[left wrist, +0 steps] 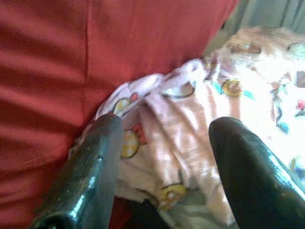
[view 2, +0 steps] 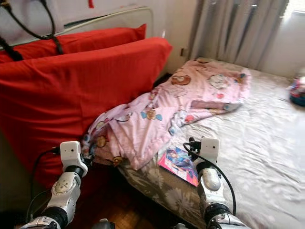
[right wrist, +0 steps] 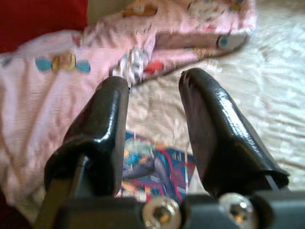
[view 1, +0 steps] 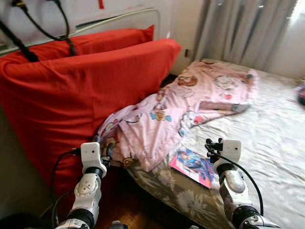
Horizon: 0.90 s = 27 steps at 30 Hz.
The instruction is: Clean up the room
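Observation:
A pink cartoon-print blanket (view 1: 190, 105) lies crumpled across the bed, and one corner hangs over the near edge. A colourful book (view 1: 193, 164) lies flat on the bed's near corner, just beside that hanging corner. My left gripper (left wrist: 169, 124) is open, its fingers level with the blanket's low corner (left wrist: 176, 143) next to the red pillows; nothing is gripped. My right gripper (right wrist: 155, 81) is open above the book (right wrist: 152, 171), holding nothing. In the left eye view, the left gripper (view 1: 108, 151) sits at the blanket's edge and the right gripper (view 1: 212, 145) just right of the book.
Two big red pillows (view 1: 71, 90) lean upright on the left against the bed. A pale wrinkled sheet (view 1: 271, 143) covers the bed, with a flowered mattress side (view 1: 186, 195) below. Grey curtains (view 1: 248, 28) hang behind. A small colourful object (view 1: 301, 93) sits at the far right. Dark wood floor (view 1: 128, 210) lies between my arms.

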### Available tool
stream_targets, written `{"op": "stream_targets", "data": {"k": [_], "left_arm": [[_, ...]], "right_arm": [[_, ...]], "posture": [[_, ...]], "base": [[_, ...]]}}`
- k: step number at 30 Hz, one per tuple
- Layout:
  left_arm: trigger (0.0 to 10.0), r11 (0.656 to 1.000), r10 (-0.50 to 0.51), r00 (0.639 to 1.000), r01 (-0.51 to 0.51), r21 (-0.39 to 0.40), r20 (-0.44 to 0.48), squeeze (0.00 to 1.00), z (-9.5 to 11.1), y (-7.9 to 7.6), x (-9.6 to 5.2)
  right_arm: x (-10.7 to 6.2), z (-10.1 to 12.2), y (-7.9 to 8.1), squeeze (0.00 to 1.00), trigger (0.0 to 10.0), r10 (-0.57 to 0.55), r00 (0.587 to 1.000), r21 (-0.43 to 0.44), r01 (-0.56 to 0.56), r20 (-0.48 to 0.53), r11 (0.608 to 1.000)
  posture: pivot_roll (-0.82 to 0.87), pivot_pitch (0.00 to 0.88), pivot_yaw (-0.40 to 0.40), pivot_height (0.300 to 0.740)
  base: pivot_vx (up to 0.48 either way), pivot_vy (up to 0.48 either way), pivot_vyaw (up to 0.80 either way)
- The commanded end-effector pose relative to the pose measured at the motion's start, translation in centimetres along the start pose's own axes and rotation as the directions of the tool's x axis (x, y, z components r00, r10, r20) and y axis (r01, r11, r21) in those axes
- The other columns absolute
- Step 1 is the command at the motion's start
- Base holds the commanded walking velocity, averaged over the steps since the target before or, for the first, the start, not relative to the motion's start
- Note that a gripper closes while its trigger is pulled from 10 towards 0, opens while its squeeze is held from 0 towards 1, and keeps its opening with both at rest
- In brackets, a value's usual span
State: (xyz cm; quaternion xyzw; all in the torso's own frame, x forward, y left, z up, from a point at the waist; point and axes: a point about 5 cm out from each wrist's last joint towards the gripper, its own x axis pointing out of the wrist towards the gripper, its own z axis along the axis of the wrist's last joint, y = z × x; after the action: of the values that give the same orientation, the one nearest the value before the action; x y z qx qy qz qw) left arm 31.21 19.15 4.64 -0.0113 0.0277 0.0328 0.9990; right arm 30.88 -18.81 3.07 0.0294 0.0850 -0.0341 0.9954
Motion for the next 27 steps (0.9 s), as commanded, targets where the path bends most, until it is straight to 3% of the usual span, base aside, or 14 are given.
{"op": "stream_targets", "data": {"k": [1, 27], "left_arm": [[10.0, 1.0, 0.002, 1.0, -0.002, -0.004, -0.022, 0.0, -0.35, 0.03, -0.14], [10.0, 1.0, -0.02, 0.999, 0.019, -0.017, -0.039, 0.0, -0.63, -0.25, -0.23]], "right_arm": [[0.4, 0.55, 0.32, 0.0, 10.0, 0.012, 1.0, 0.0, -0.012, 0.009, 1.0], [0.34, 0.22, 0.61, 0.0, 10.0, 0.016, 1.0, 0.006, -0.016, -0.012, 1.0]], "posture": [[-0.06, 0.0, -0.026, 0.657], [-0.06, 0.0, -0.024, 0.647]], "base": [[0.0, 0.0, 0.0], [0.0, 0.0, 0.0]]}}
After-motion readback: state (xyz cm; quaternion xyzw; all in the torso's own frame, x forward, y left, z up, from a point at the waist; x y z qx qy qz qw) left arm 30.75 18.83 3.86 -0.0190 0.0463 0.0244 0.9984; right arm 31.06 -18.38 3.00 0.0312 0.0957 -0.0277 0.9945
